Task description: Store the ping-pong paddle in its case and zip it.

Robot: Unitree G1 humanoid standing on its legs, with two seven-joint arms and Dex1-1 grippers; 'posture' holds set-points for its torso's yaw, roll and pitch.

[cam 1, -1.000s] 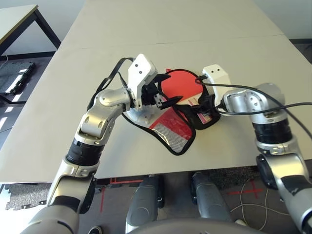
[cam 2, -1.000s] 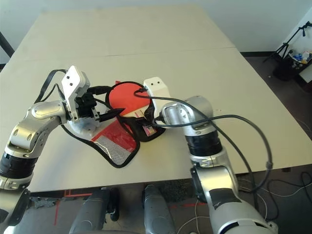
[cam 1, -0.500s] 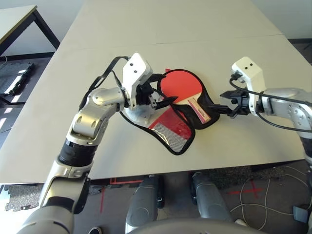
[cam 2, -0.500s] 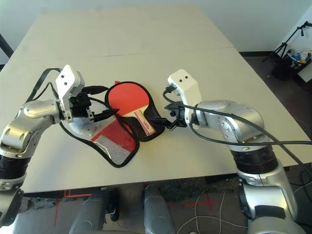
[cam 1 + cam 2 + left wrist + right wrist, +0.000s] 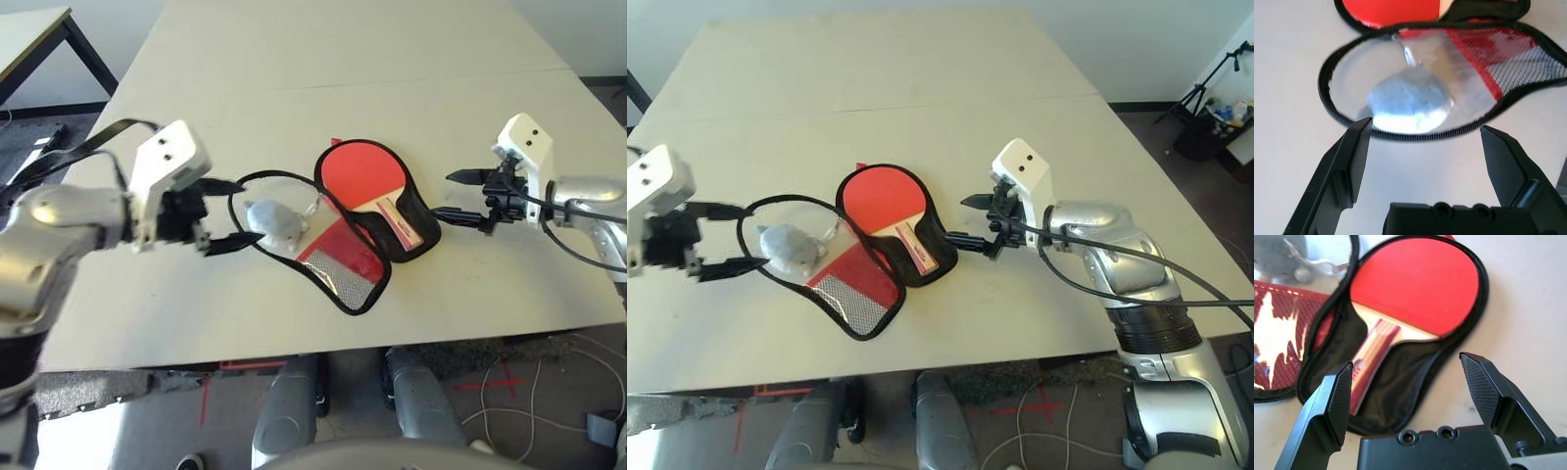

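Both grippers, left (image 5: 245,213) and right (image 5: 443,196), gape wide, empty. Between the 2, the case (image 5: 318,279) looks floppy; pinch its rim, not the stiff paddle (image 5: 363,172).

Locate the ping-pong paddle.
In the left eye view, the paddle lies in the case's black-lined half, right of the clear-windowed flap, between the two grippers.
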